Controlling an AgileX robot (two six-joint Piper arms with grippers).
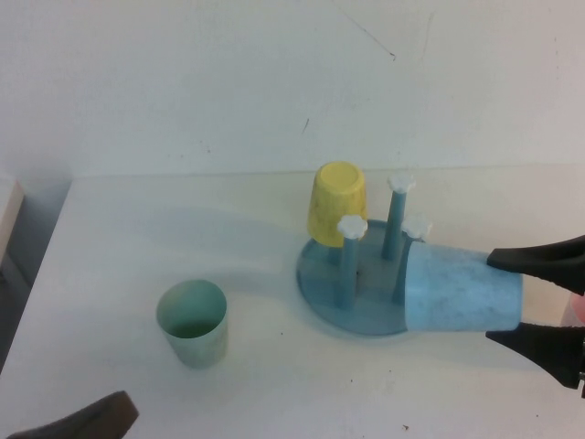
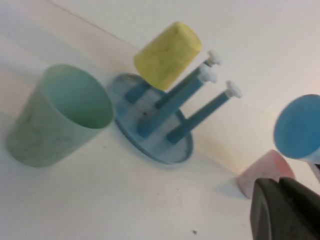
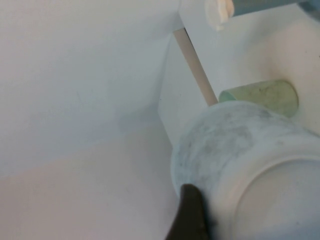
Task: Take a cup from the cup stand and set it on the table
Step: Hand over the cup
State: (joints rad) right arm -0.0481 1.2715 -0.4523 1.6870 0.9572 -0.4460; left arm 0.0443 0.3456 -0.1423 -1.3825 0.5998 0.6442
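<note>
My right gripper (image 1: pixel 492 299) holds the light blue cup (image 1: pixel 462 288), with one dark finger on each side near its base. The cup lies sideways in the air at the right edge of the blue cup stand (image 1: pixel 366 315), its mouth towards the pegs. In the left wrist view the cup (image 2: pixel 298 127) is clear of the pegs. In the right wrist view the cup (image 3: pixel 240 150) fills the lower part, with one finger (image 3: pixel 190 215) against it. My left gripper (image 1: pixel 82 422) is raised at the front left of the white table (image 1: pixel 137 247), shut and empty.
A yellow cup (image 1: pixel 336 203) hangs upside down on a rear peg. A pale green cup (image 1: pixel 192 322) stands upright on the table left of the stand. A pink cup (image 2: pixel 265 175) sits on the table at the far right.
</note>
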